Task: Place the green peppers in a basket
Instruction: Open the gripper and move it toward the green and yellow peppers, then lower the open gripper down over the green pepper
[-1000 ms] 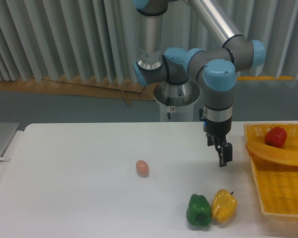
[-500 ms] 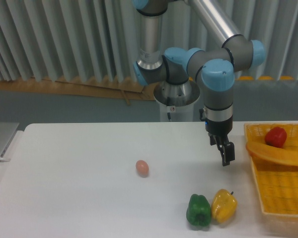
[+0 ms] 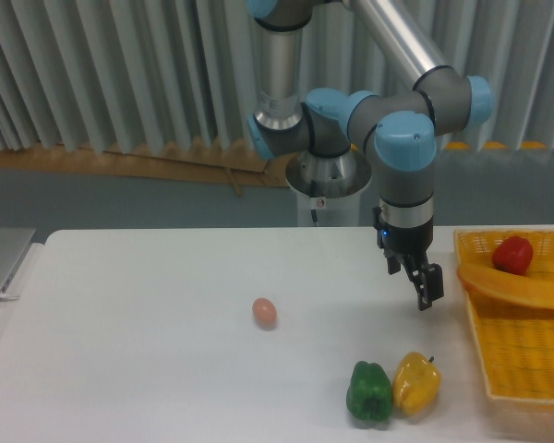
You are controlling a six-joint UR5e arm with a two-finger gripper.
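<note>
The dark green bell pepper (image 3: 368,392) sits on the white table near the front edge, touching the yellow bell pepper (image 3: 416,383) on its right. The yellow-orange mesh basket (image 3: 522,346) stands at the right edge of the table. My gripper (image 3: 426,295) hangs above the table, up and to the right of the green pepper, between it and the basket. It holds nothing. It is seen at an angle, and the open gap between its fingers shows.
A red pepper (image 3: 513,255) lies in the back of the basket next to a long orange piece (image 3: 517,286). A small pinkish egg-shaped object (image 3: 264,312) lies left of centre. A grey flat item (image 3: 0,261) sits at the far left edge.
My gripper has drifted slightly to the right, toward the basket. The peppers and the egg-shaped object have not moved.
</note>
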